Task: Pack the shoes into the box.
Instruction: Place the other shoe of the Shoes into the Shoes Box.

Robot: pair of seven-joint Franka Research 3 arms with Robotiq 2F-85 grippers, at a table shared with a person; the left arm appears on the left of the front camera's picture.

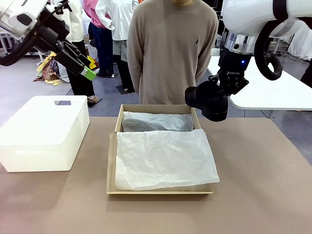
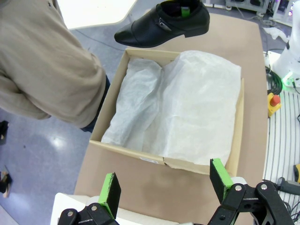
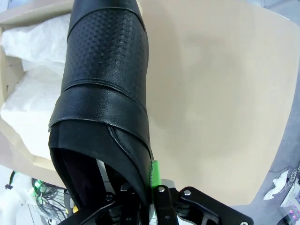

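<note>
Right pincer [image 3: 149, 180] pinching one shoe [image 1: 207, 103] by its collar, shoe hanging at pincer's 6 o'clock, airborne by 1 o'clock corner of box [image 1: 113, 161]. Left pincer [image 2: 164, 176] spread, raised at 10 o'clock.

Black shoe [image 1: 208, 103] aloft near open box [image 1: 111, 168]
</note>
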